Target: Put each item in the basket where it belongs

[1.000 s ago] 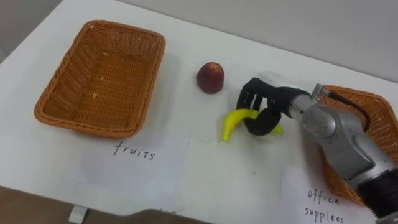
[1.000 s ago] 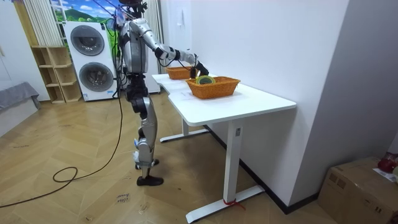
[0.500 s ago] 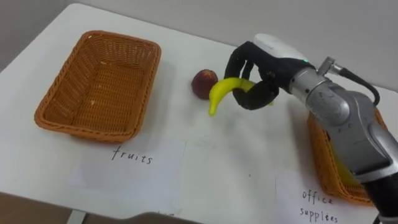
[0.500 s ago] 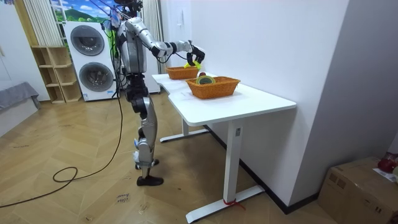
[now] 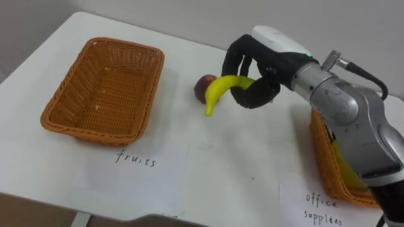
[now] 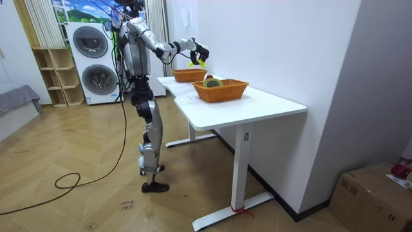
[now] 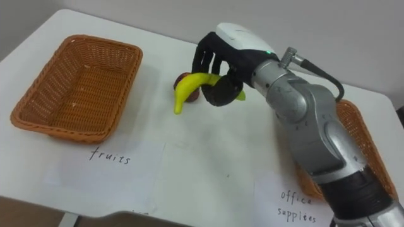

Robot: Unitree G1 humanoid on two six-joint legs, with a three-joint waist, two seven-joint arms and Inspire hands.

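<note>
My right hand (image 5: 255, 66) (image 7: 222, 60) is shut on a yellow banana (image 5: 219, 90) (image 7: 192, 85) and holds it above the white table, over the middle. Its free end points down and to the left. A dark red apple (image 5: 202, 86) (image 7: 182, 79) lies on the table just behind the banana, partly hidden by it. An empty wicker basket (image 5: 104, 88) (image 7: 76, 85) stands at the left above a paper labelled fruits (image 5: 136, 159). A second wicker basket (image 5: 331, 167) (image 7: 363, 142) stands at the right edge, mostly hidden by my forearm. In the room view I stand at the table's long front side, right arm (image 6: 177, 46) stretched over it.
A paper labelled office supplies (image 5: 322, 205) lies in front of the right basket. The room view shows something green and yellow in the nearer basket (image 6: 221, 89). The table's front edge (image 5: 95, 211) runs along the bottom. A wall stands close behind the table.
My right hand has carried the banana up off the table and leftward, from beside the right basket to in front of the apple. The camera has shifted slightly.
</note>
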